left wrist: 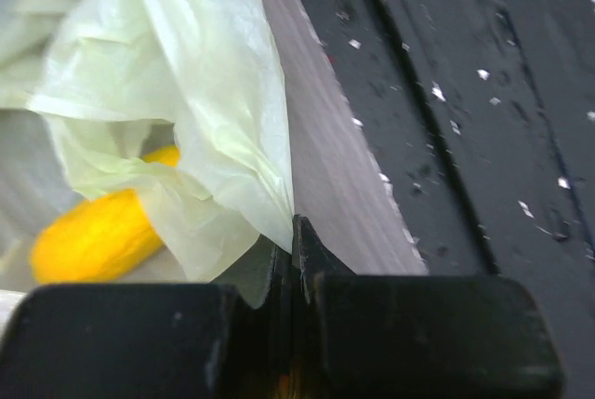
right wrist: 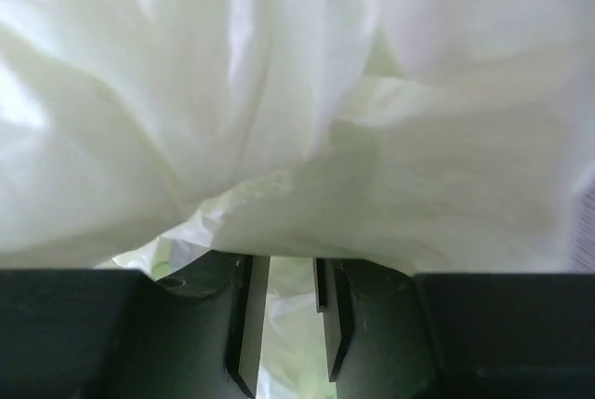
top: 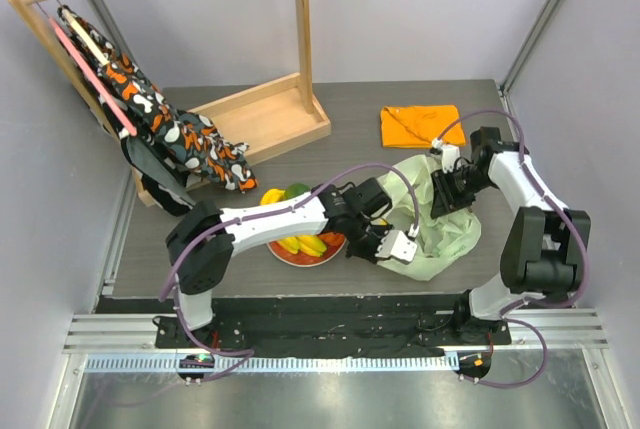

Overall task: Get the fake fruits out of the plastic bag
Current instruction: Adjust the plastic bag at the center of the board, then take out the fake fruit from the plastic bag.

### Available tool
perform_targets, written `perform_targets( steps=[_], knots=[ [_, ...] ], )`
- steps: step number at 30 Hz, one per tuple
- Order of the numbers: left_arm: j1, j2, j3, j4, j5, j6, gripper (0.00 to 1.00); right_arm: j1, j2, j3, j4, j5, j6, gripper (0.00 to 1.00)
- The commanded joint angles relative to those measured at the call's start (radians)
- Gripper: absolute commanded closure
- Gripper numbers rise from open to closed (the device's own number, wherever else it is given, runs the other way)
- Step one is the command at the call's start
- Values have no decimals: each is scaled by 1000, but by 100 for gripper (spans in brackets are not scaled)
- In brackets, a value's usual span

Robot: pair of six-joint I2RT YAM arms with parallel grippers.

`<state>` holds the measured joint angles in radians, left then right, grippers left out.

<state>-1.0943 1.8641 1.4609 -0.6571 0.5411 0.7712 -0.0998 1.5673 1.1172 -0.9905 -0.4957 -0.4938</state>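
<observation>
Enclosure: pale grey walls, plain. Surface: dark wood-grain, carrying a wooden rack hung with patterned fabric at the far left and a folded orange cloth at the far right. Plastic bag: crumpled at the near right, beside the plate. Fake fruits: a yellow bunch and a green piece lie on the plate; one yellow piece sits inside the bag, so the job reads as partly done. Left gripper: pressed together, apparently nipping the bag's near hem. Right gripper: jaws slightly apart against bunched film, nothing visibly held.
</observation>
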Motion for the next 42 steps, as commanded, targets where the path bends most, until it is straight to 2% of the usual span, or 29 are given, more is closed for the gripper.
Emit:
perform_targets(
  steps=[1, 7, 8, 9, 10, 11, 13, 14, 18, 21, 27, 31, 33, 34, 37, 42],
  knots=[
    [-15, -58, -106, 3, 54, -79, 100, 0, -142, -26, 39, 30, -3, 68],
    [-59, -105, -215, 186, -41, -159, 98, 3, -222, 24, -49, -168, -54, 66],
    [-59, -114, -218, 197, -50, -165, 90, 14, -233, 29, -53, -213, -54, 64],
    [-59, -121, -215, 211, -62, -171, 77, 28, -230, 42, -71, -231, -57, 62],
    [-59, -128, -209, 217, -76, -190, 63, 41, -225, 50, -82, -239, -60, 61],
    [-59, -144, -200, 217, -101, -196, 46, 55, -216, 55, -91, -238, -60, 60],
    [-56, -170, -166, 220, -112, -216, 30, 83, -176, 87, -128, -238, -66, 58],
    [-55, -192, -162, 226, -112, -214, 27, 84, -161, 104, -146, -247, -74, 57],
    [-14, -322, -139, 226, -92, -233, 22, 97, -118, 206, -191, -270, -80, 56],
    [34, -382, -110, 220, -72, -321, 20, 132, -116, 242, -186, -262, -63, 56],
    [134, -493, -83, 237, -128, -461, 19, 291, -105, 192, -90, -129, 43, 59],
    [223, -539, -85, 255, -150, -486, 19, 376, -47, 173, -13, 4, 113, 59],
    [280, -552, -88, 275, -150, -504, 19, 385, 2, 187, 19, 20, 162, 55],
    [296, -559, -89, 278, -145, -515, 19, 384, 19, 194, 26, 22, 175, 49],
    [355, -589, -103, 287, -138, -526, 18, 406, 80, 213, 49, 29, 208, 41],
    [436, -634, -151, 292, -136, -530, 18, 503, 155, 194, 93, 88, 264, 40]
  ],
)
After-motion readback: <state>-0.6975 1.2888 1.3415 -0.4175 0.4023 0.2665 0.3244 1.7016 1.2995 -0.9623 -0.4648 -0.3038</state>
